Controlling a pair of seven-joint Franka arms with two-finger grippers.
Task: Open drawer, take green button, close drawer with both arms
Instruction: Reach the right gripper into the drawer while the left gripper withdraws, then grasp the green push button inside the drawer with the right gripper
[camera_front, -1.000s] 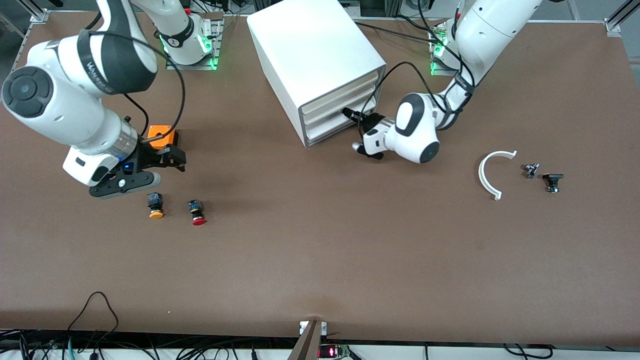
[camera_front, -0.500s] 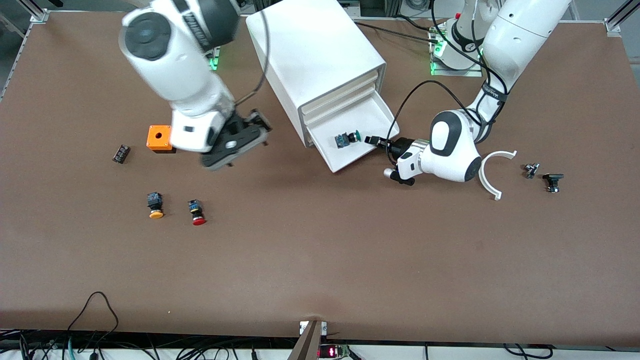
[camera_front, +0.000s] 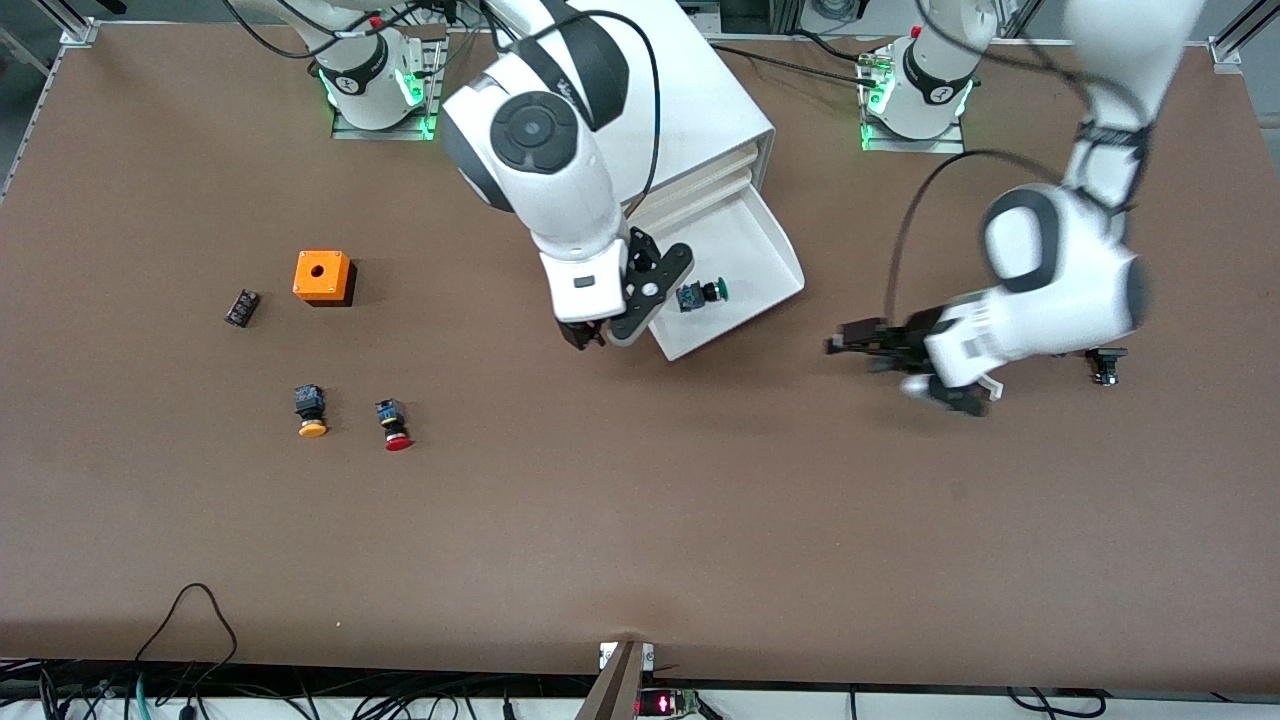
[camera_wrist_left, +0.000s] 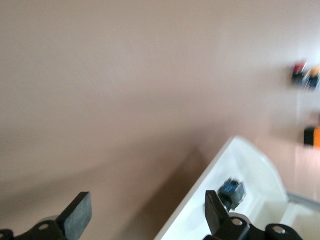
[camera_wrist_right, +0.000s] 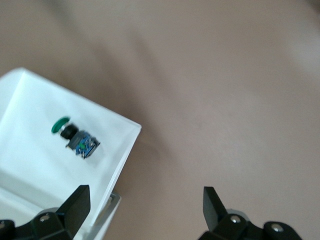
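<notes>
The lowest drawer (camera_front: 770, 262) of the white cabinet (camera_front: 610, 90) is pulled out. The green-capped button (camera_front: 700, 294) lies on its side in the drawer, near its front corner. My right gripper (camera_front: 595, 335) is open and empty over the table at that corner, close beside the button. The right wrist view shows the button (camera_wrist_right: 75, 137) in the drawer (camera_wrist_right: 30, 155), off to one side of the open right gripper (camera_wrist_right: 145, 197). My left gripper (camera_front: 848, 345) is open and empty over bare table, between the drawer and the left arm's end. The left wrist view shows its gripper (camera_wrist_left: 148, 205), the drawer (camera_wrist_left: 245, 160) and the button (camera_wrist_left: 231, 192).
An orange box (camera_front: 322, 277) and a small black part (camera_front: 242, 307) lie toward the right arm's end. An orange-capped button (camera_front: 310, 410) and a red-capped button (camera_front: 393, 425) lie nearer the front camera. A small black part (camera_front: 1105, 362) lies past the left arm.
The left gripper pulled the lowest drawer open, let go and moved away toward its own end. The right arm swung from the orange box to the open drawer's corner.
</notes>
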